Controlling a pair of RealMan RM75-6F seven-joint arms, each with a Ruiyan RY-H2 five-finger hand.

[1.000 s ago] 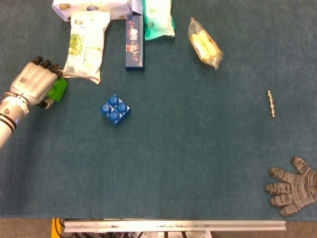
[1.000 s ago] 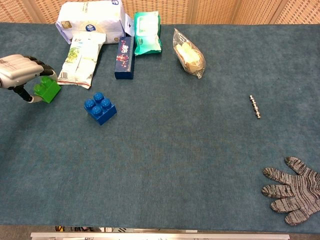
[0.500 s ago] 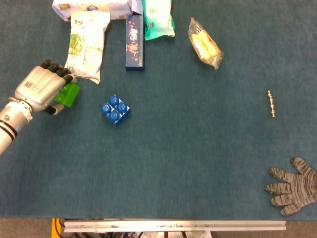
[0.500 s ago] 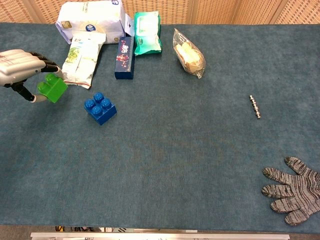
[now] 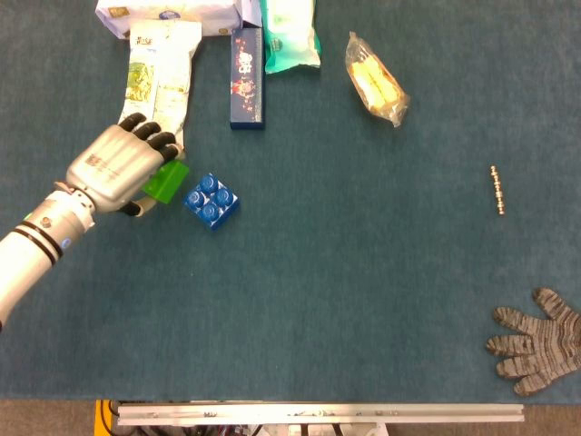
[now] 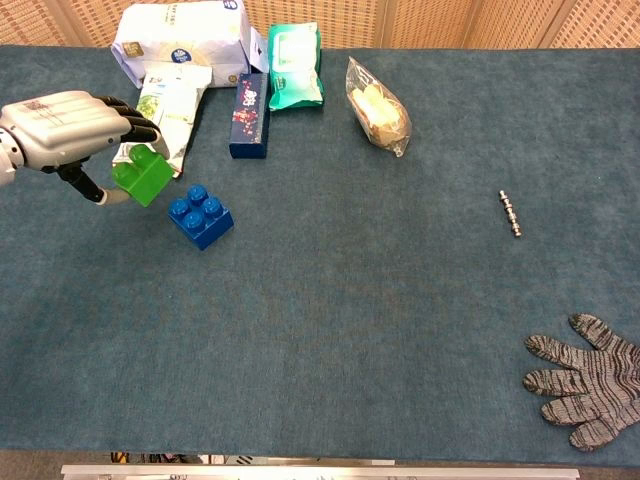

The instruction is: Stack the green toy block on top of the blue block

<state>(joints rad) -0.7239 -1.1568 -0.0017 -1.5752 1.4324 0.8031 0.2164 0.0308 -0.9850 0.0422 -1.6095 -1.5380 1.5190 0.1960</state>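
At the left of the frame, the left robot hand pinches the green toy block, held off the desk just left of the blue block, apart from it.

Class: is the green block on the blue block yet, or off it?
Off: the left hand holds the green block beside the blue block.

My left hand covers only an edge of the green block in the head view; most of it shows. My forearm runs off the frame's left edge. The white package at upper left is cut by the top edge.
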